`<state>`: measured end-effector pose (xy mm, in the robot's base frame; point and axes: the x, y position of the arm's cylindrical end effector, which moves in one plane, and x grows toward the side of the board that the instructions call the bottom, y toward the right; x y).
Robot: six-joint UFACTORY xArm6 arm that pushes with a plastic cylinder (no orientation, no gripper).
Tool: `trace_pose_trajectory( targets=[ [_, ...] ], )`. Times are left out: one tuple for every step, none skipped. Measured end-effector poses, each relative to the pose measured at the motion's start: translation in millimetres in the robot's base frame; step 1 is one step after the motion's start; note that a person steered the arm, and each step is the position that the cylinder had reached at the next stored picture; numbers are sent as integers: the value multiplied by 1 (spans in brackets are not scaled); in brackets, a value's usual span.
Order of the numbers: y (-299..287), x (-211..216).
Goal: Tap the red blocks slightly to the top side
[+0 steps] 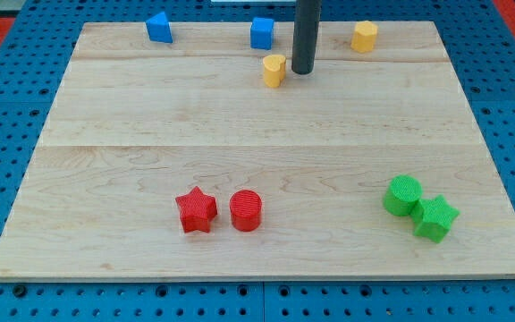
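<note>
Your end effector, a bare rod holding nothing, had my tip (302,71) beside the yellow block (274,70), well apart from the red star (196,210) and red cylinder (246,210).

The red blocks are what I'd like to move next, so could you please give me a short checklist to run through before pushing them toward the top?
1. Both targets found: red star and red cylinder, side by side near the view's bottom: ok.
2. My tip below the reds, ready to push upward: not ok; it stands near the top, beside the yellow block.
3. Board above the reds free of blocks: ok.
4. Green blocks away from the reds: ok.
5. Reds touching each other: no.
</note>
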<state>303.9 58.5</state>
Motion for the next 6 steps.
trace_pose_trajectory(
  targets=[
    [-49, 0],
    [-65, 0],
    [-23, 56],
    [-9, 141],
    [12, 232],
    [5, 304]
  ],
)
